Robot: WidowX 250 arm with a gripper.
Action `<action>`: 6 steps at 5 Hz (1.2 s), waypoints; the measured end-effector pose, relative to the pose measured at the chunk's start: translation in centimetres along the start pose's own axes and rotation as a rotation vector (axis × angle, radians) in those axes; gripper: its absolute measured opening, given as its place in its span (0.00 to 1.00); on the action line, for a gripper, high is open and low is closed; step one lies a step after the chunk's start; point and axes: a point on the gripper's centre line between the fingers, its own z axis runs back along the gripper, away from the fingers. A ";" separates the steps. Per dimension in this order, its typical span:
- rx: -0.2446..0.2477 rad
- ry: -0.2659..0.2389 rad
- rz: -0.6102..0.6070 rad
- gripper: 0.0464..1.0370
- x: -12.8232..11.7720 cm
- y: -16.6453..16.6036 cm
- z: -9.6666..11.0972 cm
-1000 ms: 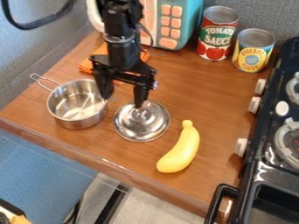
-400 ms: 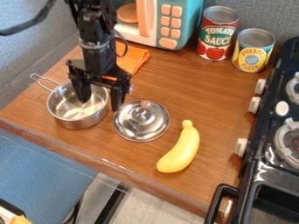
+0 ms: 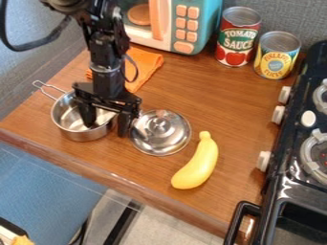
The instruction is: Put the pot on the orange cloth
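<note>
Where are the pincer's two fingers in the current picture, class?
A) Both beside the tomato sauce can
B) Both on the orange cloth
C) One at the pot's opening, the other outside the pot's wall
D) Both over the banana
C: the pincer has one finger at the opening of the pot, while the other comes down outside its wall, on the side toward the lid.

A wooden counter point(image 3: 236, 103) held a metal saucepan point(image 3: 80, 135) under the gripper point(image 3: 106, 129), a lid point(image 3: 169, 143) beside it, a toy banana point(image 3: 198, 165) nearer the camera, and an orange cloth point(image 3: 147, 60), toy microwave point(image 3: 184, 26) and two food cans point(image 3: 237, 38) beyond.
</note>
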 end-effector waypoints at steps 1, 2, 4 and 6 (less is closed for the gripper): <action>-0.006 -0.011 -0.002 0.62 0.2 -0.1 0.0; -0.008 -0.008 -0.004 0.30 0.2 -0.2 -0.1; -0.031 -0.044 -0.039 0.03 -0.1 -0.4 2.1; -0.001 -0.111 -0.151 0.03 4.3 -2.0 5.4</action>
